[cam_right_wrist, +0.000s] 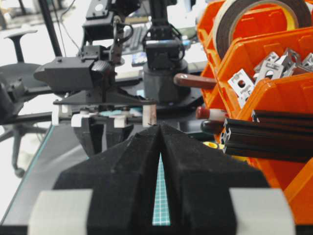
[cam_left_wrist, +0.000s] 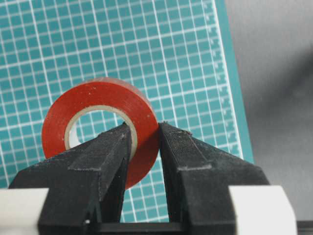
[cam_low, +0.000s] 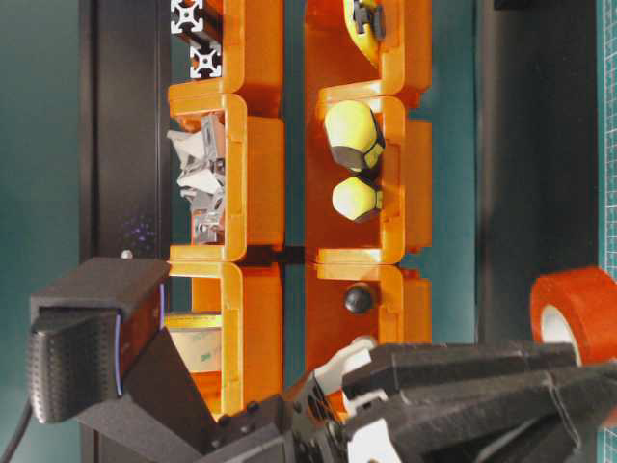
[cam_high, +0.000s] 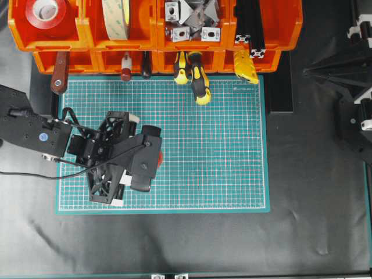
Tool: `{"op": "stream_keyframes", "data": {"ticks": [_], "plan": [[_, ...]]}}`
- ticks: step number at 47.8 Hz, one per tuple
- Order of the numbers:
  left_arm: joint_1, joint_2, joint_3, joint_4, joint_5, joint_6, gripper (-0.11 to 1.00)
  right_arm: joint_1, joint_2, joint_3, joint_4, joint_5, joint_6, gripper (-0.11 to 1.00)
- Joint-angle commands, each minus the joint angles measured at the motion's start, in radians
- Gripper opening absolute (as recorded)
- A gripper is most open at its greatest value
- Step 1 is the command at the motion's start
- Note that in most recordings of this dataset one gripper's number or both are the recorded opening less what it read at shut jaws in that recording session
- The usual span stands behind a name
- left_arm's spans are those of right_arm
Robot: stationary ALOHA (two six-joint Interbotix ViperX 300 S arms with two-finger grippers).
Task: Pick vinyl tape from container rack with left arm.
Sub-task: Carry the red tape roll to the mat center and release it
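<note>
Here, the vinyl tape (cam_left_wrist: 98, 128) was held roughly flat, somewhat tilted, above the green cutting mat (cam_left_wrist: 166, 54), its wall pinched by the left tool (cam_left_wrist: 146, 134), well clear of the container rack (cam_high: 154, 35). The right tool (cam_right_wrist: 160, 128) was pressed together.

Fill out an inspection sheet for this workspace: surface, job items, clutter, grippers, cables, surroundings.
Surface: green cutting mat on a dark table.
Job's things: vinyl tape is out of the container rack, pinched through its wall by the left gripper above the mat.
Clutter: another red roll and a big beige tape roll in upper bins; metal brackets; black extrusions; yellow-handled screwdrivers in lower bins.
Grippers: left shut on the tape; right gripper shut, holding nothing.
Cables: black cable trailing from the left arm.
Surroundings: an office chair beyond the table.
</note>
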Motion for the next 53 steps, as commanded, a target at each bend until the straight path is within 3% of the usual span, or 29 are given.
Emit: {"op": "stream_keyframes", "data": {"ticks": [1, 14, 23, 28, 38, 53], "plan": [[0.003, -0.011, -0.02, 0.003, -0.029, 0.003, 0.19, -0.002, 0.008, -0.028, 0.0, -0.005, 0.002, 0.0], [0.021, 0.0, -0.017, 0.003, -0.035, 0.003, 0.22, 0.0, 0.008, -0.026, -0.002, 0.0, 0.002, 0.0], [0.023, -0.003, -0.014, 0.003, -0.035, -0.015, 0.74, 0.0, 0.008, -0.025, 0.0, 0.002, 0.002, 0.0], [0.023, -0.009, -0.012, 0.003, -0.04, -0.017, 0.9, 0.0, 0.006, -0.018, 0.002, 0.006, 0.009, 0.0], [0.014, -0.109, 0.011, 0.003, -0.048, -0.018, 0.87, 0.0, 0.006, -0.011, 0.002, 0.011, 0.017, 0.0], [-0.02, -0.416, 0.155, 0.002, -0.06, -0.08, 0.87, 0.0, 0.003, -0.011, 0.002, 0.011, 0.017, 0.0]]}}
